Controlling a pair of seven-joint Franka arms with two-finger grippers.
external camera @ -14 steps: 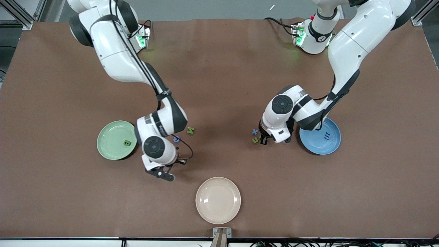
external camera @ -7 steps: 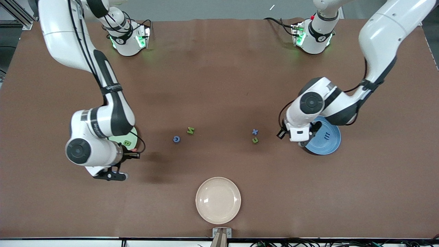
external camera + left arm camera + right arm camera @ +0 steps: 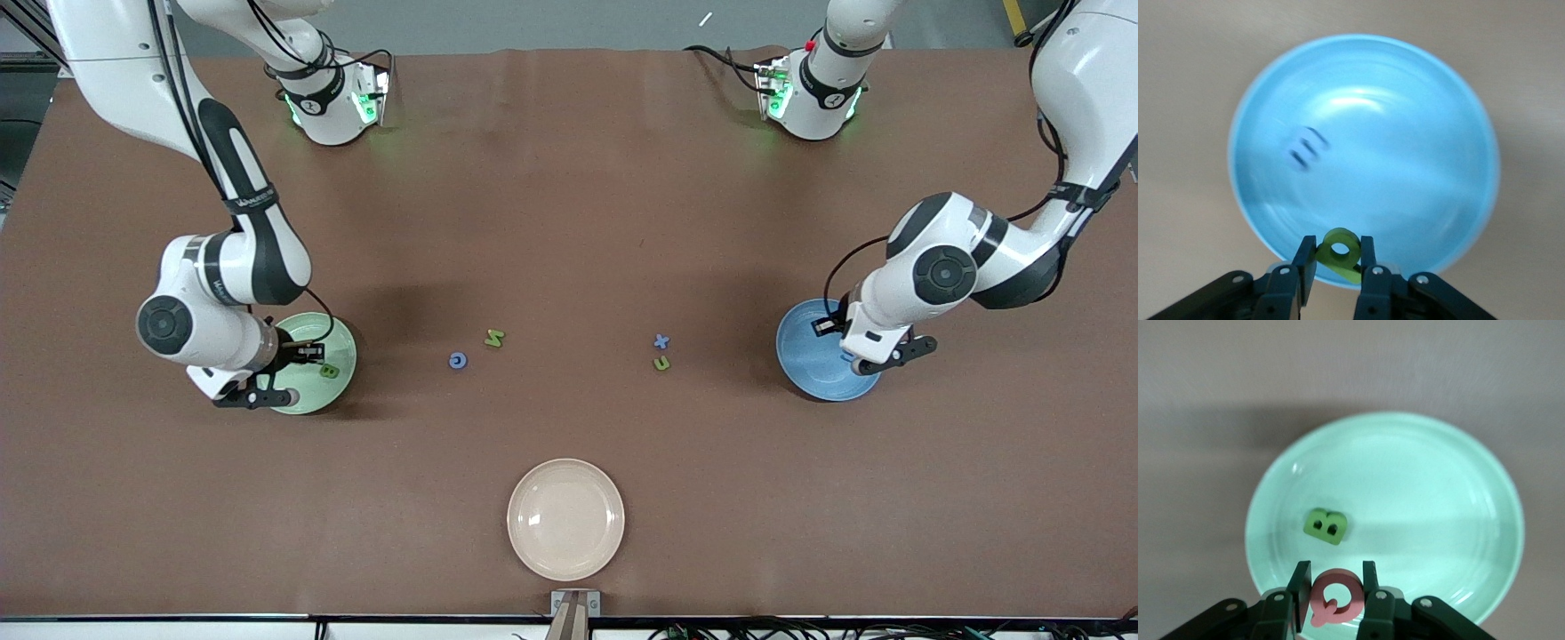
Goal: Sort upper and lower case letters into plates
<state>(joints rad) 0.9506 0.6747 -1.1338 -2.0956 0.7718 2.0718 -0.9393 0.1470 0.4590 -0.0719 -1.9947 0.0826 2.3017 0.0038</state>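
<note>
My right gripper (image 3: 1335, 577) is over the pale green plate (image 3: 336, 336) (image 3: 1418, 493), shut on a pink-red letter Q (image 3: 1336, 597). A green B (image 3: 330, 371) (image 3: 1327, 525) lies in that plate. Over the edge of the blue plate (image 3: 803, 347) (image 3: 1405, 147) hangs my left gripper (image 3: 1337, 245), shut on a green letter with a ring (image 3: 1340, 252). A dark blue letter (image 3: 1306, 147) lies in the blue plate. On the table between the plates lie a blue c (image 3: 457, 360), a green N (image 3: 494, 338), a blue x (image 3: 661, 340) and a green u (image 3: 661, 363).
A cream-white plate (image 3: 565, 520) sits near the table's front edge, nearer to the front camera than the loose letters. Both robot bases (image 3: 329, 98) (image 3: 809, 89) stand at the back edge.
Both arms swung outward from the middle of the table. The right gripper went from beside the blue c to the green plate, the left from beside the x and u to the blue plate.
</note>
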